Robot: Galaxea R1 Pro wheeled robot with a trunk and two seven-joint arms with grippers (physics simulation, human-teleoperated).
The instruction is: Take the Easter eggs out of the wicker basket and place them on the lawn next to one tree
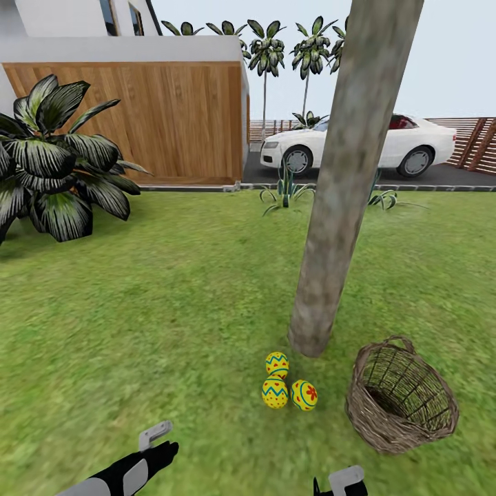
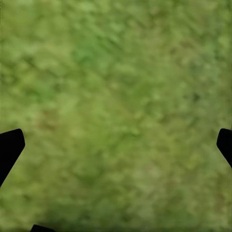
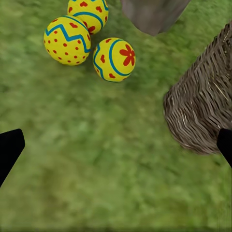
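Observation:
Three yellow Easter eggs [image 1: 277,364] [image 1: 275,393] [image 1: 304,395] lie together on the lawn [image 1: 172,310], just in front of the base of the thick grey-brown tree [image 1: 318,303]. To their right the wicker basket [image 1: 401,396] stands tilted, and I see nothing inside it. The right wrist view shows the eggs [image 3: 67,39] [image 3: 88,12] [image 3: 114,59], the tree trunk foot [image 3: 152,14] and the basket wall [image 3: 203,111] ahead of my open right gripper [image 3: 118,145]. My left gripper [image 2: 118,145] is open over bare grass. Both grippers [image 1: 160,444] [image 1: 341,482] sit low, short of the eggs.
A large dark leafy plant [image 1: 55,165] stands at the far left. A wood-clad house wall [image 1: 138,117], a white car [image 1: 358,145], spiky plants [image 1: 286,193] and a slatted fence [image 1: 475,141] lie beyond the lawn. Open grass stretches left of the tree.

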